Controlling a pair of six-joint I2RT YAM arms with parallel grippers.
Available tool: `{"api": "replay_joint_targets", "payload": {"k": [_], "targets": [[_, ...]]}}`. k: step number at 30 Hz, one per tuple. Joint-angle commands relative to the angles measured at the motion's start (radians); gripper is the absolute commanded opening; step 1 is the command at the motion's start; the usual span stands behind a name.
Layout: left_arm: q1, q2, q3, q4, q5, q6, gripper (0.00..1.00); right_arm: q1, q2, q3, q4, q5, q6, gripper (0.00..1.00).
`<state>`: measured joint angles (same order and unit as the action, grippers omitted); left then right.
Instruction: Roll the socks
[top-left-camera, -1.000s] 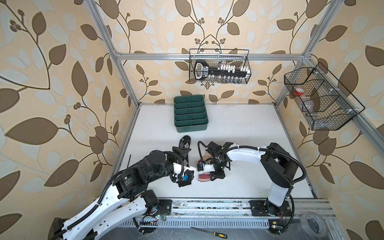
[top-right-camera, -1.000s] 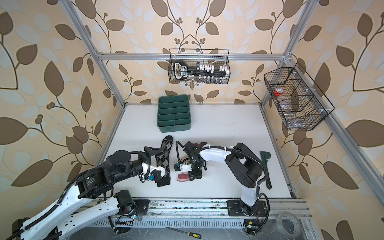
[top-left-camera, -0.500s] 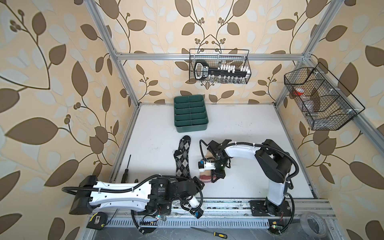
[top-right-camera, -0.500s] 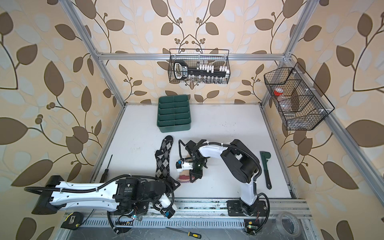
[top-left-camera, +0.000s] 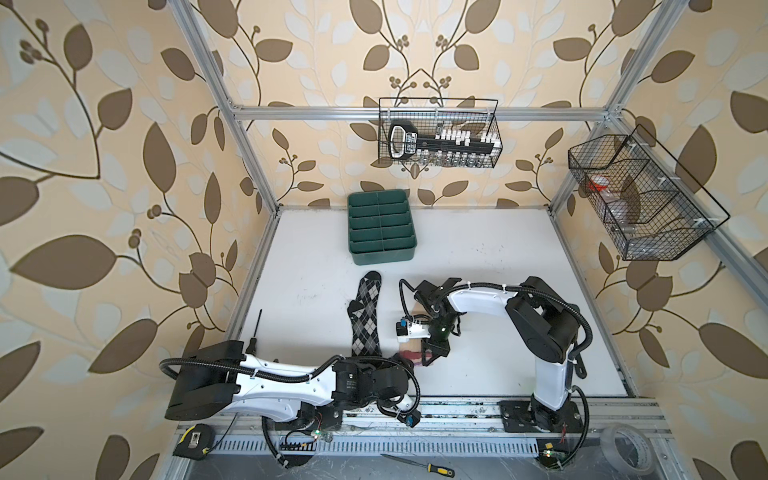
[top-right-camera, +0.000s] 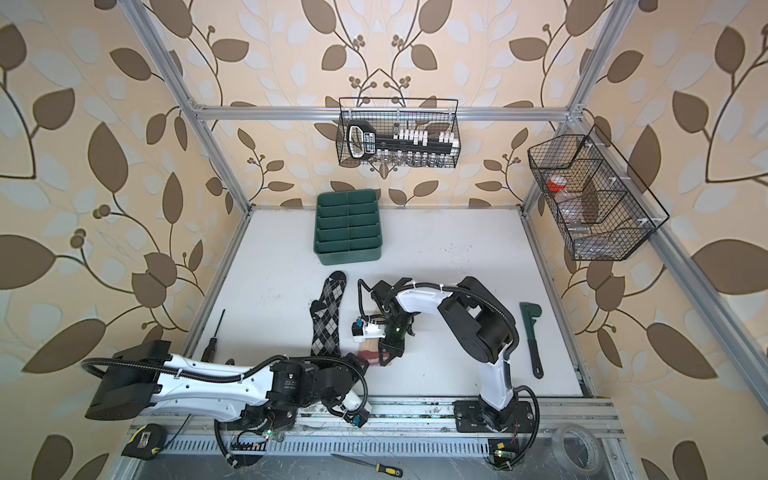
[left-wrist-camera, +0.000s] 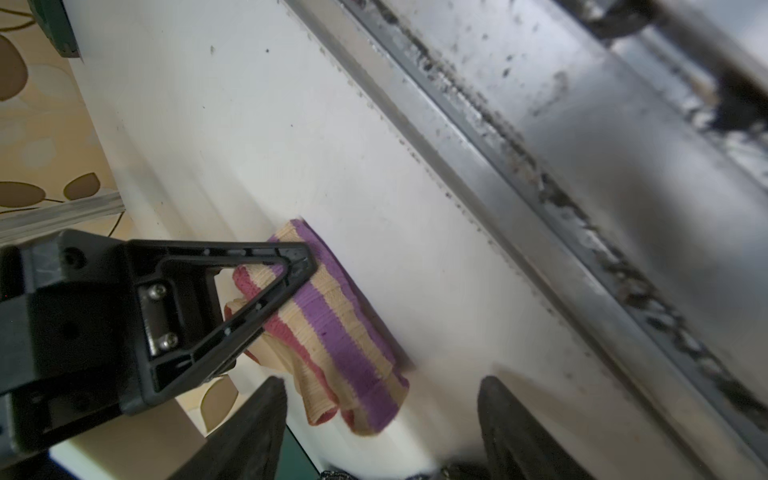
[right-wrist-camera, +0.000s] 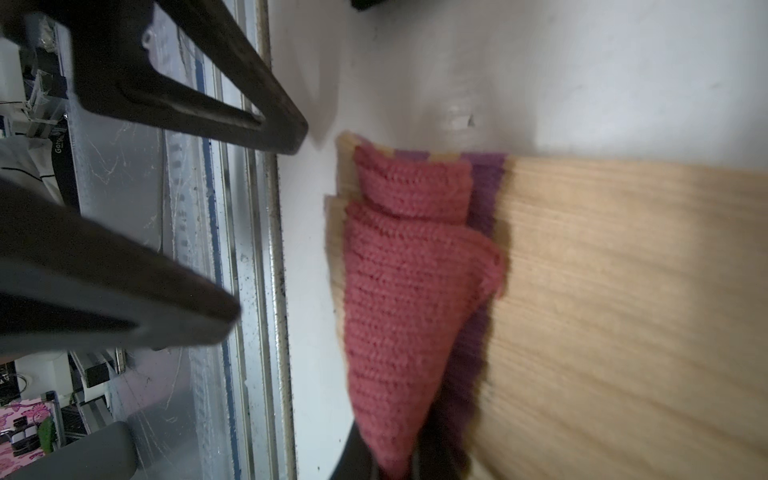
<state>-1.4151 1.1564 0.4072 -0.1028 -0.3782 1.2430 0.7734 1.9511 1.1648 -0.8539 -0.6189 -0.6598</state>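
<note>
Table (top-left-camera: 478, 257), front edge: argyle sock (top-left-camera: 365, 320) flat, untouched. Beige sock (right-wrist-camera: 623, 291) near it, maroon end folded over. Soft, light, limp, so the fold likely springs back if released. Right tool (top-left-camera: 431, 356) clamped on the fold. Left tool (left-wrist-camera: 380, 386) open alongside; pinch both layers at the fold edge.
</note>
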Motion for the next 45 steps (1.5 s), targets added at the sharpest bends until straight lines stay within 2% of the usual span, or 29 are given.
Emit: {"api": "replay_joint_targets", "payload": {"k": [1,7,11,20,27,31,33,37,39,45], "targets": [[-0.007,0.023,-0.019,0.121,-0.076,-0.041,0.68,-0.002,0.015,0.004,-0.024,-0.015,-0.005,0.08],[-0.007,0.056,-0.045,0.186,-0.119,-0.063,0.47,-0.003,0.003,-0.005,-0.014,-0.017,-0.004,0.08],[-0.007,0.088,-0.052,0.226,-0.137,-0.067,0.43,-0.003,0.002,-0.014,-0.009,-0.023,-0.003,0.08],[-0.005,0.221,-0.055,0.381,-0.202,-0.085,0.42,-0.003,-0.009,-0.025,-0.005,-0.031,-0.009,0.08],[-0.004,0.238,-0.063,0.403,-0.215,-0.099,0.43,-0.004,-0.007,-0.024,-0.007,-0.035,-0.014,0.07],[0.002,0.238,-0.071,0.399,-0.212,-0.112,0.57,-0.005,-0.012,-0.024,-0.009,-0.039,-0.016,0.07],[0.002,0.239,-0.072,0.398,-0.210,-0.120,0.60,-0.006,-0.014,-0.024,-0.009,-0.036,-0.017,0.07],[0.008,0.253,-0.071,0.393,-0.192,-0.128,0.52,-0.007,-0.017,-0.024,-0.009,-0.035,-0.014,0.07],[0.013,0.273,-0.068,0.391,-0.179,-0.140,0.42,-0.007,-0.019,-0.022,-0.010,-0.036,-0.014,0.07],[0.021,0.340,-0.045,0.381,-0.181,-0.185,0.28,-0.006,-0.033,-0.033,-0.007,-0.040,-0.012,0.07]]}}
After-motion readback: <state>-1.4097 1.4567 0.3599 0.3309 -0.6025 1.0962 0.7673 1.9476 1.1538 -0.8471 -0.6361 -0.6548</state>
